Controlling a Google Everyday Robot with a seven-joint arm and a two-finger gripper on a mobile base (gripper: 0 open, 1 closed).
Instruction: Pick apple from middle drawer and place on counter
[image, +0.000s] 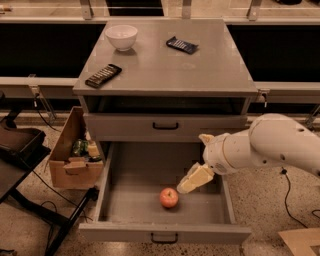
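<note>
at the far left we see a cardboard box (75, 160) standing on the floor beside the cabinet, with a few small items inside it. next to it the middle drawer (115, 200) is pulled fully out, its grey floor showing. the apple (169, 197) sits on that floor, a little right of centre and toward the front wall, upright and free of the walls. above the drawer we see another drawer front (165, 127) pushed in, with a black handle.

on the surface of the counter (165, 67) we find a dark flat remote-like object (103, 75) near the left front, a white bowl (121, 36) at the back left, and a dark packet (182, 45) at the back, right of centre.

just to the right of the apple, and slightly above it, our claw (187, 185) reaches down into the drawer from the white arm (265, 147) that comes in from the right. its tip is close to the apple, but we see a gap between them. the claw stands fully open.
</note>
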